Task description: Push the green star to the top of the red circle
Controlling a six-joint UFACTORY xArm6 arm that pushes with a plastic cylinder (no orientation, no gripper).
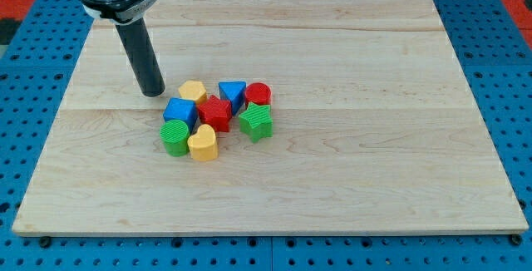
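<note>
Pale wood board (349,163) lies on a blue pegboard bench (507,55); no writing readable. My tip (153,94), a bare rod with nothing held, touches the board. To its right: yellow block (193,91), blue cube (179,110), blue triangle (233,93), red circle (258,93). The green star (257,122) sits just below the circle, right of the red block (216,112). Green cylinder (174,137) and yellow heart (203,143) lie lower.

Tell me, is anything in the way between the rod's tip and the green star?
Yes. My tip sits at the view's left of the cluster, and the green star is on the cluster's right side, just below the red circle. The blue cube and the red star lie between the two.
</note>
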